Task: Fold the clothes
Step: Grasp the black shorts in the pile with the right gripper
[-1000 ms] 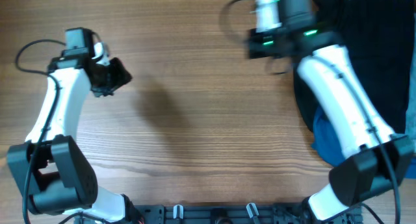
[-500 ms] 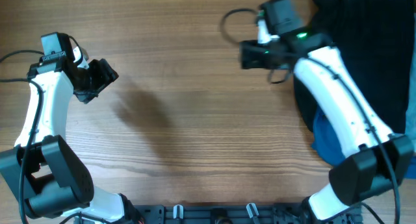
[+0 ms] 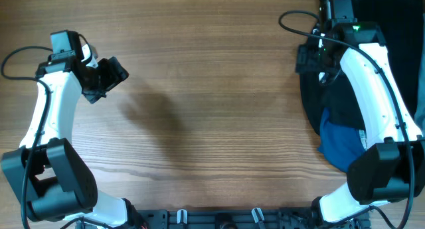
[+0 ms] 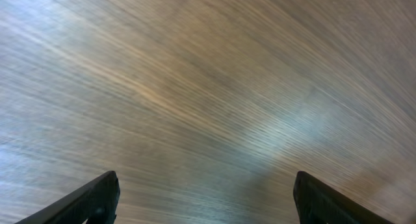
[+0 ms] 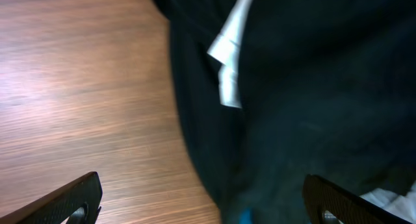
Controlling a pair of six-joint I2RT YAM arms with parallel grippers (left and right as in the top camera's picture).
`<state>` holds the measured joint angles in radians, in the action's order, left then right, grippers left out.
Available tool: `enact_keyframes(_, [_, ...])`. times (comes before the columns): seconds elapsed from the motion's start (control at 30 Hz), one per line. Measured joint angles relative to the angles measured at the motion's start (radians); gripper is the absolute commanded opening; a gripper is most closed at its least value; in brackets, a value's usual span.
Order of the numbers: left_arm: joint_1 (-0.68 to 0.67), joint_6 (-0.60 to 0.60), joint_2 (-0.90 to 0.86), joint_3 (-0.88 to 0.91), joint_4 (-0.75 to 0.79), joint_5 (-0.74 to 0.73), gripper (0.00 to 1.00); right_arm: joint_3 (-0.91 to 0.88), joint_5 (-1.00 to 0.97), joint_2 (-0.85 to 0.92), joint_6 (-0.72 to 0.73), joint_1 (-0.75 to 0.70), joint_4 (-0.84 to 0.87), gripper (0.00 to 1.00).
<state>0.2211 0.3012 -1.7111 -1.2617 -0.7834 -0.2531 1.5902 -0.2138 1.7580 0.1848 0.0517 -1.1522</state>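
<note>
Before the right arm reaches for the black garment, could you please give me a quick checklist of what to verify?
1. Right gripper open: ok, fingers spread wide.
2. Right gripper above the black garment: ok, its edge lies between the fingers.
3. White label visible: ok.
4. Left gripper open and empty: ok, only bare table below.
5. Gap between right gripper and cloth: cannot tell.
6. Garment laid flat: not ok, heaped with a blue garment at the table's right side.
</note>
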Motion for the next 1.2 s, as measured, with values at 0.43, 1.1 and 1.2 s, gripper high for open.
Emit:
enact_keyframes(0.43, [-0.075, 0.000, 0.000, 0.000, 0.028, 0.000, 0.90, -0.256, -0.110, 0.013, 0.034, -0.053, 0.177, 0.96])
enact_keyframes(1.1, [-0.075, 0.000, 0.000, 0.000, 0.035, 0.000, 0.90, -0.270, -0.140, 0.057, 0.097, -0.146, 0.167, 0.04])
enact_keyframes(1.2, [-0.075, 0.000, 0.000, 0.000, 0.042, 0.000, 0.90, -0.205, -0.029, 0.056, 0.034, -0.137, 0.134, 0.04])
